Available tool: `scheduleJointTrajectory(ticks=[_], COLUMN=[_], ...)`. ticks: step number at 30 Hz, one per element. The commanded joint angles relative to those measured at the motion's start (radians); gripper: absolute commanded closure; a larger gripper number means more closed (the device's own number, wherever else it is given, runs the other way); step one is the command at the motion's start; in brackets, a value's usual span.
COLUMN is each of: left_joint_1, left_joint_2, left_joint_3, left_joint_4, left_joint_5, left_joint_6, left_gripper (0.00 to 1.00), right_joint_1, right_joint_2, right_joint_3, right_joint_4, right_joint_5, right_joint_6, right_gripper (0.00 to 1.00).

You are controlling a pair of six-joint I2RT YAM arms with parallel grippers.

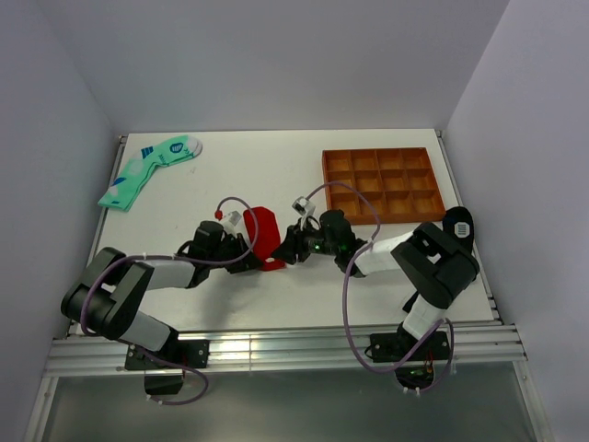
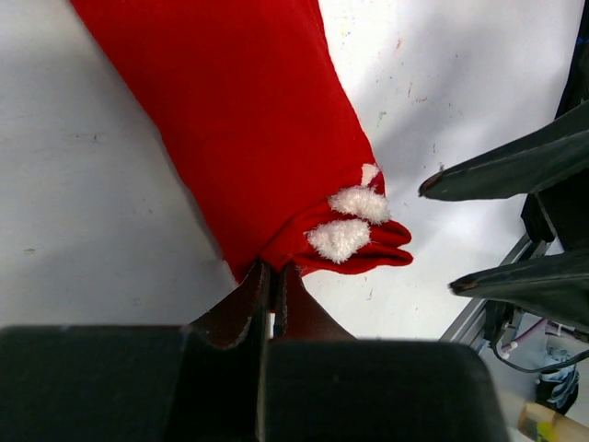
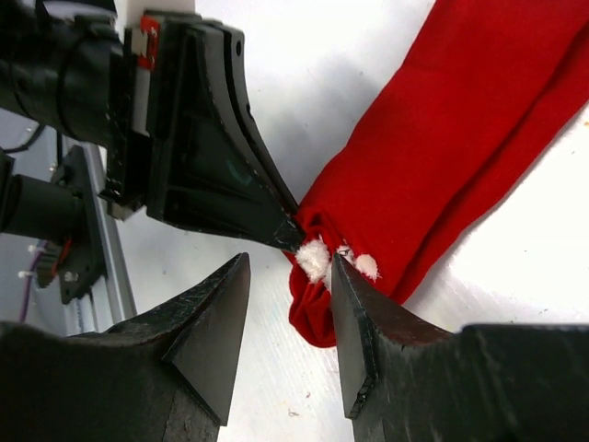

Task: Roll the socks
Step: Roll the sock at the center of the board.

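From above, I see the red socks (image 1: 264, 232) lying near the middle of the white surface (image 1: 276, 166), between my two arms. The left gripper (image 1: 256, 250) reaches their near end from the left and the right gripper (image 1: 289, 247) from the right, the two almost nose to nose. A brown tray (image 1: 324, 175) sits at the far right, a green sock (image 1: 147, 171) lies near the far left corner, and a black sock (image 1: 457, 226) lies at the right edge beside the right arm. From this height I cannot tell how either pair of jaws stands.

The left wrist camera settles that for its own side. The socks (image 2: 248, 120) run as a long red band from the top left down to the left gripper (image 2: 273, 274), whose jaws are clenched with the red edge pinched between them. Fluffy white tufts (image 2: 348, 226) sit on the bunched end just beside that grip. At the right, the right gripper (image 2: 438, 238) shows with its jaws spread apart over the bare surface.

The right wrist camera shows the right gripper (image 3: 290, 260) with jaws released, straddling the bunched end. The tufts (image 3: 316, 258) lie in the gap, and one finger hides part of the socks (image 3: 442, 157). Here the left gripper (image 3: 293, 236) appears as a closed point meeting the fabric's edge.
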Motion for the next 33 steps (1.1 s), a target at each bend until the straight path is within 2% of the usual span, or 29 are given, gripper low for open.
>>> scheduleJointTrajectory(ticks=[1,12,33], left_joint_1=[0.014,0.017,0.031], left_joint_2=[0.01,0.059,0.091], left_joint_3=[0.026,0.035,0.049], left_joint_4=[-0.119,-0.11,-0.096], left_joint_5=[0.019,0.037,0.068], left_joint_6=[0.034,0.023,-0.009], left_gripper=[1.0,1.0,1.0], right_joint_1=[0.022,0.045,0.056], right_joint_2=[0.01,0.039,0.074], right_joint_3=[-0.013,-0.042,-0.09], right_joint_4=[0.037,0.059,0.151], right_joint_5=[0.052,0.109,0.1], right_joint_6=[-0.047,-0.076,-0.068], right_gripper=[0.52,0.51,0.51])
